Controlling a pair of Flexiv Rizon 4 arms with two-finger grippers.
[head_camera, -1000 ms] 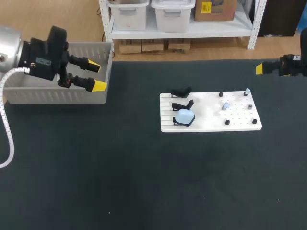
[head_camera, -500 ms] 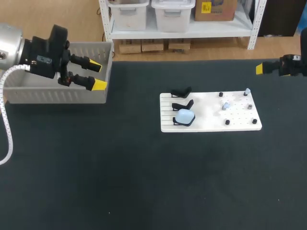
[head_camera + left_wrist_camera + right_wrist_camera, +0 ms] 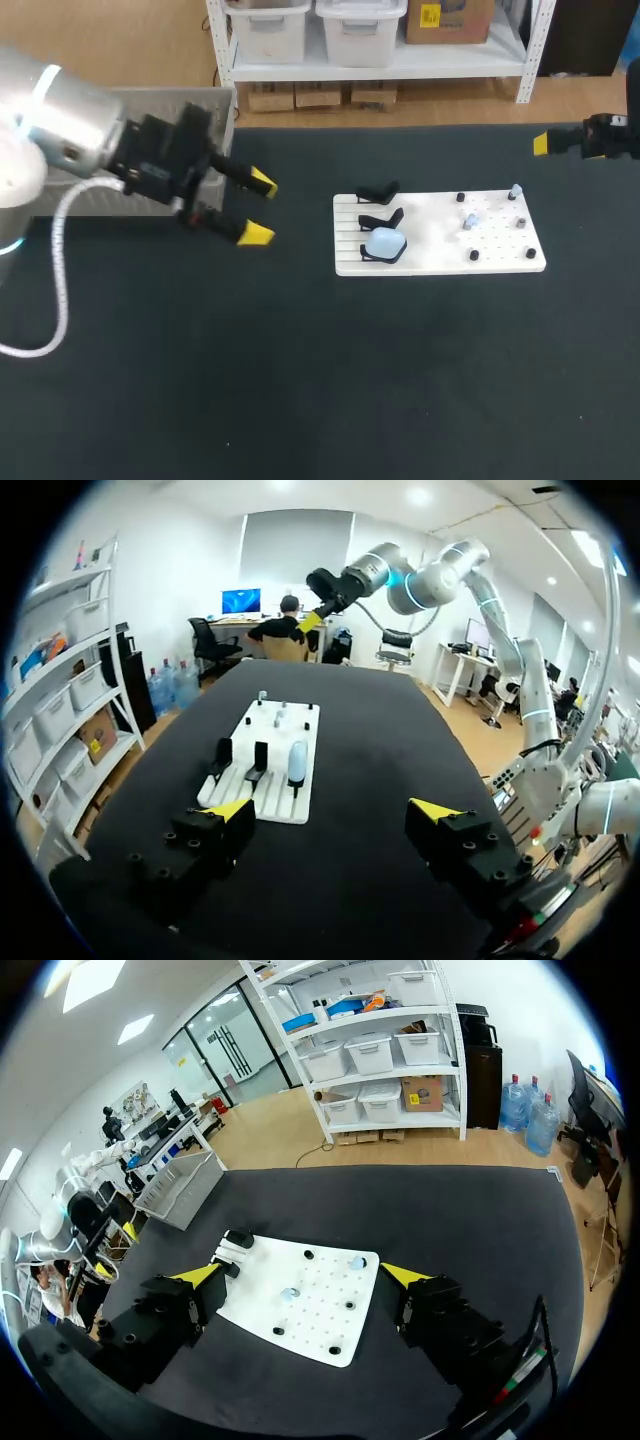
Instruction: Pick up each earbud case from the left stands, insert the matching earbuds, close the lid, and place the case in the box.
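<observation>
The pale blue case (image 3: pixel 385 243) sat where it had been a second before, on the nearest of three black stands (image 3: pixel 379 218) at the left end of the white board (image 3: pixel 440 262). The other two stands were bare.

The one real change was the left gripper (image 3: pixel 259 208). A second earlier it hung over the near wall of the box (image 3: pixel 215 105). In the last half second it swung out over the dark table (image 3: pixel 300 380) toward the board. It stopped short of the stands, with its fingers spread wide and nothing between them. In the left wrist view the case stood straight ahead of the gripper, well apart from it.

This looked like the start of a reach for the last case. With two stands bare, the task seemed most of the way through, though the box's contents could not be seen behind the arm.

Farther along the board, two pale earbuds (image 3: pixel 470 220) rested among the black pegs (image 3: pixel 474 256), which probably match this case.

The right gripper (image 3: pixel 303 1276) had not moved. It hung beyond the board's far right corner, above the table's edge, fingers wide apart and empty, likely waiting for the case to be presented. The next need was a clean lift of the case off its stand without dragging the board.
</observation>
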